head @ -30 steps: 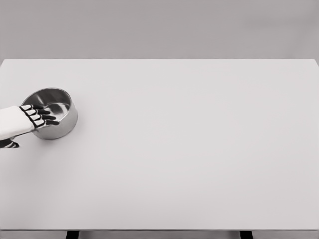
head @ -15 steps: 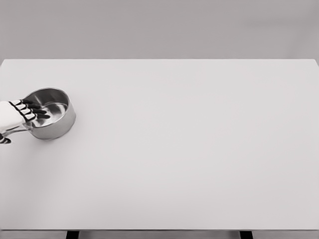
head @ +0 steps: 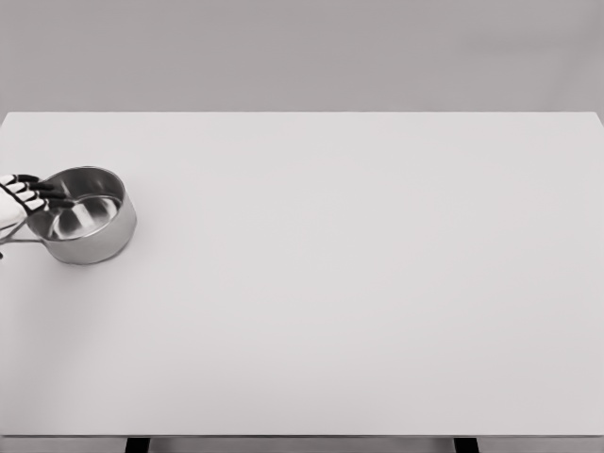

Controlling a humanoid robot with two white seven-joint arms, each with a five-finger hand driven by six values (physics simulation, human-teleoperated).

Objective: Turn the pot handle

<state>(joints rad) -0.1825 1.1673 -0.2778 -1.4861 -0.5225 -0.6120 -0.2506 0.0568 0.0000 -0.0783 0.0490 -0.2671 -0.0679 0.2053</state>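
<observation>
1. You see the left hand (head: 19, 200) at the far left edge of the head view, mostly cut off by the frame, with only its white back and dark-jointed fingers (head: 42, 192) showing.
2. Just to the right of that hand you find the steel pot (head: 83, 226), upright on the white table (head: 359, 283), its open mouth facing up.
3. Your hand's fingers reach over the pot's near-left rim, their tips above the inside of the bowl.
4. The pot's thin handle (head: 21, 244) runs out leftward, passing just below the hand toward the frame edge.
5. You cannot tell whether the fingers grip the rim or merely lie over it.
</observation>
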